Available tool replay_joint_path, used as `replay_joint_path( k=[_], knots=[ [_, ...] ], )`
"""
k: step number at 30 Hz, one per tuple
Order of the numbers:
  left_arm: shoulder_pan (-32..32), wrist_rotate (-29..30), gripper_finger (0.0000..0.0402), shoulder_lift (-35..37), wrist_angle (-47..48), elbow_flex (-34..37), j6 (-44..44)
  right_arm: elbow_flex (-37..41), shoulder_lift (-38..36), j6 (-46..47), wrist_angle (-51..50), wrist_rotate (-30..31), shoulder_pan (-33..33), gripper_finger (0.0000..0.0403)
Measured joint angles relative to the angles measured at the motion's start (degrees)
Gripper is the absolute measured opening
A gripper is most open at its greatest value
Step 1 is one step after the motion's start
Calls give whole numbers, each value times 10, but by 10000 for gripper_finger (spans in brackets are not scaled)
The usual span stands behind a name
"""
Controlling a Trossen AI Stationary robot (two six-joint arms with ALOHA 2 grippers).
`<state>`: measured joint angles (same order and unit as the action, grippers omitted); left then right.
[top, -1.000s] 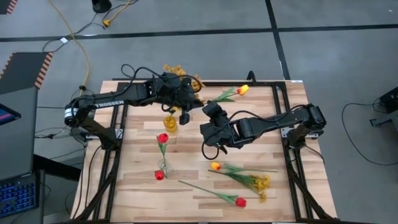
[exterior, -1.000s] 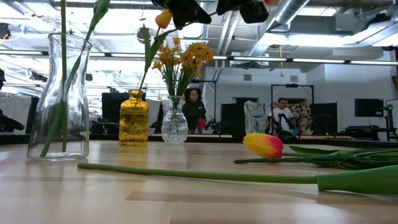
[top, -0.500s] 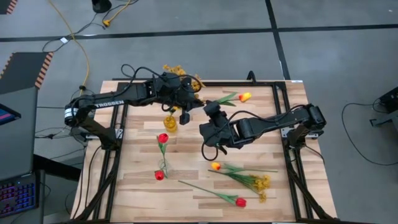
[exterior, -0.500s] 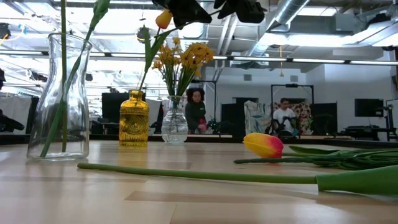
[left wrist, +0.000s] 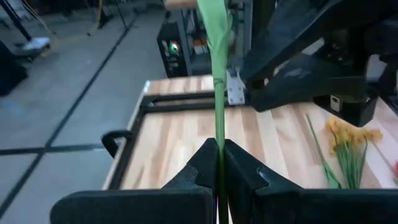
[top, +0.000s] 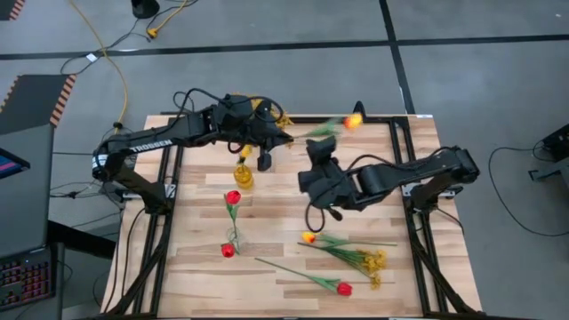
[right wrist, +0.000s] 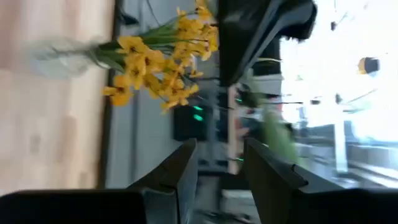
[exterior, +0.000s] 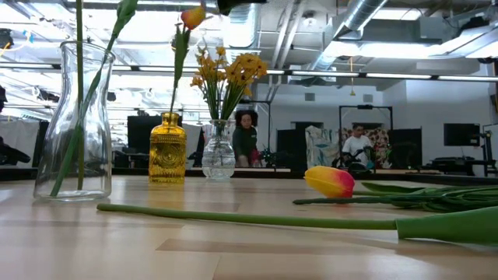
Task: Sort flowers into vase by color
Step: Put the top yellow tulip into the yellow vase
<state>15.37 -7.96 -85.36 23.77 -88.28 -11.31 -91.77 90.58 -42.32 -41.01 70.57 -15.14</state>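
Observation:
My left gripper (top: 277,138) hangs high over the far middle of the table, shut on a yellow-orange tulip (top: 353,121). In the low view another tulip's bloom (exterior: 192,15) is up and its stem (exterior: 180,66) runs down to the mouth of the amber vase (exterior: 167,148). I cannot tell whether the stem is inside. My right gripper (top: 314,145) is just on the near side of the held tulip's stem, open (right wrist: 221,168) and empty. A clear vase (exterior: 219,155) holds mustard-yellow sprays (exterior: 229,74). A clear carafe (exterior: 74,124) holds green stems. My left gripper pinches the tulip's green stem (left wrist: 219,146) between its two fingers (left wrist: 198,171), partway along it. The stem passes between the fingertips and runs on beyond them. The tulip is lifted clear of the table, bloom up and slightly tilted out to the right, away from the amber vase.
Loose flowers lie on the near right of the table: a yellow-orange tulip (top: 308,237), a mustard spray (top: 369,260) and a red tulip (top: 343,288). Two red blooms (top: 233,197) (top: 228,251) show near the middle left. People stand in the room beyond.
My right gripper has risen a little and turned, staying beside the held tulip. My left gripper has shifted a little toward the far edge, still shut on the stem. The tulip at the amber vase has swung: its bloom sits higher and its stem stands straighter.

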Motion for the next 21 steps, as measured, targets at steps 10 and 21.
replay_joint_path(
  k=[10, 21],
  knots=[
    [1, 73, 2, 63, 117, -90, -6, 8, -99, 272, -177, -207, 46, 157],
    [-22, 50, 0, 211, 129, -73, 1, 74, -135, 302, -168, -228, 97, 156]
  ],
)
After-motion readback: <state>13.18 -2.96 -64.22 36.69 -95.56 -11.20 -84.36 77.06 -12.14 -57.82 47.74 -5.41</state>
